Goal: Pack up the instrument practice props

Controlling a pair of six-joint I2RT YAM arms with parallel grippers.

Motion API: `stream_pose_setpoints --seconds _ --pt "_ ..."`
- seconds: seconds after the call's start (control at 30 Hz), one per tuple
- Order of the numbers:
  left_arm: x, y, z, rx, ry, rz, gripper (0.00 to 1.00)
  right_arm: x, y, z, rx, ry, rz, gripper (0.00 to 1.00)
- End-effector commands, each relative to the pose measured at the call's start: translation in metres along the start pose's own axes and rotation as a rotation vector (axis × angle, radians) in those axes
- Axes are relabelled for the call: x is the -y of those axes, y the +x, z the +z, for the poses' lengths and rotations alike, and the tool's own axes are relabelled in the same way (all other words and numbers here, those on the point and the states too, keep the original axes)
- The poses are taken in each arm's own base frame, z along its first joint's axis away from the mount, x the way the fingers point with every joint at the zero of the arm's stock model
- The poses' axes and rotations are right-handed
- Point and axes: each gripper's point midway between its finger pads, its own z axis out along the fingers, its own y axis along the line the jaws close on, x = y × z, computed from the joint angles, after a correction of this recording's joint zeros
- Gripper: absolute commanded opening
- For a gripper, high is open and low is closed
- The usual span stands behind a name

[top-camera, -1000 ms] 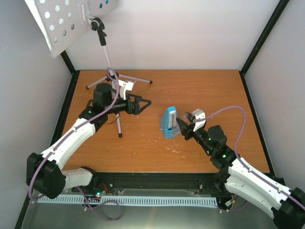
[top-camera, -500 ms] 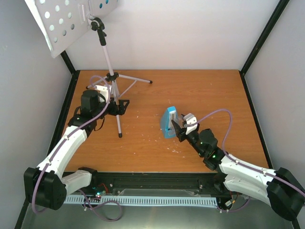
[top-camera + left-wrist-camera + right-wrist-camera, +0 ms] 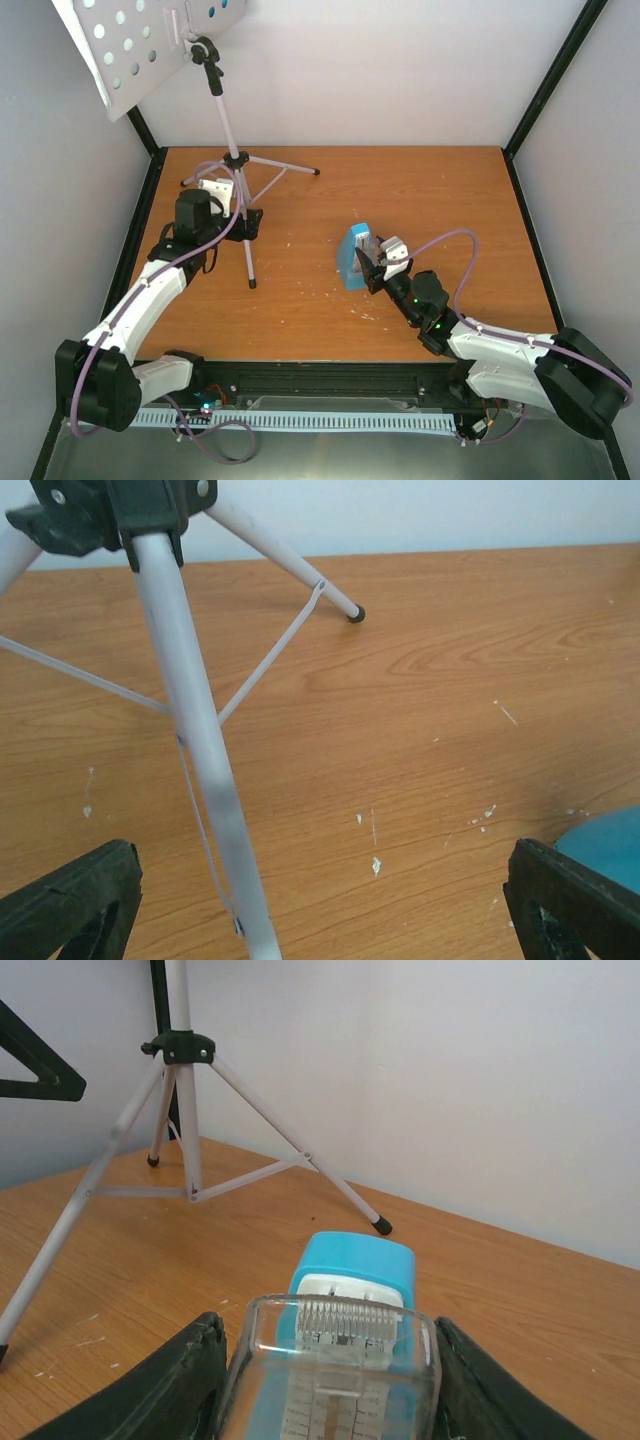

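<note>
Right wrist view: right claw (image 3: pixel 335 1390) is clamped on the metronome's clear cover, one finger either side. The metronome is on the table (image 3: pixel 430 190), a bit right of centre.

Change over the last second: that arm dropped flatter and pushed forward, and the metronome stayed put. Grip looks settled, so my read is the cover is going on.

Further out, left claw (image 3: pixel 320 905) is wide open and holds nothing. A second ago it pointed at mid-table. Now it has swung back, and the front tripod leg (image 3: pixel 205 770) stands between its fingers (image 3: pixel 70 905) without touching them. Probably lining up a grab on the music stand (image 3: pixel 225 110), which is upright at far left with its perforated desk (image 3: pixel 120 50) up top.

Behind that there's a blue-white bit (image 3: pixel 218 10). Could be the sheets, can't confirm. Nothing packed yet.
</note>
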Motion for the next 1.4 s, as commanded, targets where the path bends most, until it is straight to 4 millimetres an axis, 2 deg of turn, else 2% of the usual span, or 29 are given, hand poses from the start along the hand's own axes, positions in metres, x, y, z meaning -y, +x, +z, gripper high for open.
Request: stream_pose_setpoints --seconds 0.0,0.93,1.37 --pt "-0.003 -0.007 0.003 0.011 -0.018 0.035 0.99 0.003 -0.006 -0.002 0.044 0.027 0.010 0.49" --pt "-0.005 -0.007 0.003 0.014 -0.025 0.035 0.99 0.009 0.015 0.007 0.003 0.083 -0.034 0.49" --pt "-0.004 -0.009 0.001 0.021 -0.024 0.034 0.99 0.003 0.021 0.012 -0.015 0.055 -0.024 0.49"
